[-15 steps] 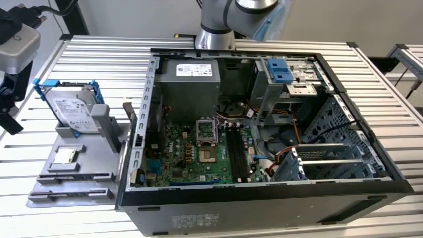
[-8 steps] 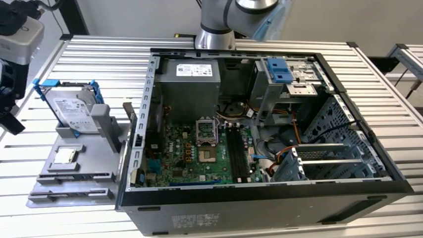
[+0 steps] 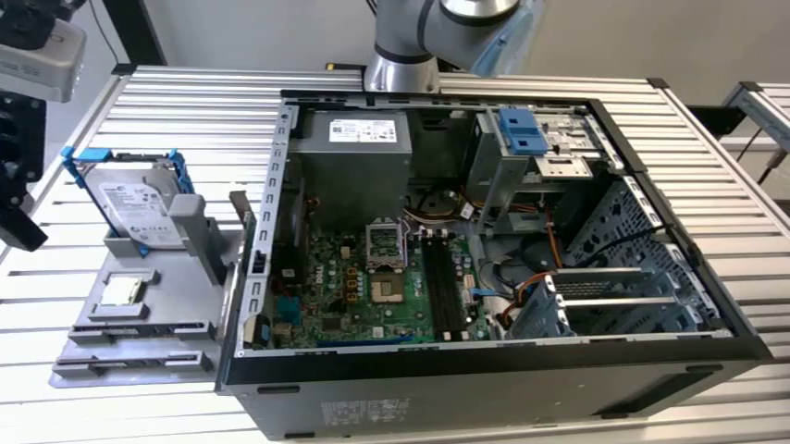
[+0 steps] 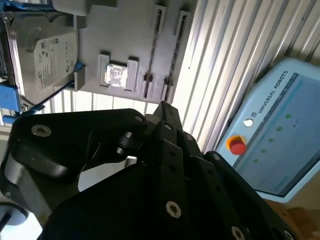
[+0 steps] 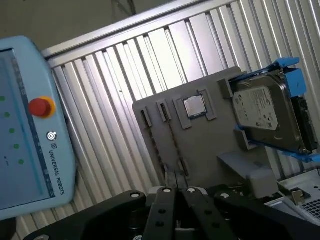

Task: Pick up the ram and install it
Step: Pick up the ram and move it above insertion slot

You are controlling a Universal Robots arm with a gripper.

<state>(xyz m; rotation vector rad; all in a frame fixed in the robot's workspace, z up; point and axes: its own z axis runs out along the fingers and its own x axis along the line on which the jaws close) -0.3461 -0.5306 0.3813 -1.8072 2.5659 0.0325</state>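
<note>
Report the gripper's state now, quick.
The gripper looks closed, with nothing seen in its grasp, over the grey tray.

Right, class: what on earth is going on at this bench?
A robot arm's gripper hangs near a gray parts tray on a slatted metal table, beside an open computer tower. The tray carries a hard drive in a blue frame and a processor chip. Whether the ram stands in the tray's narrow holders, I cannot tell. The motherboard's long black slots lie exposed inside the tower.
</note>
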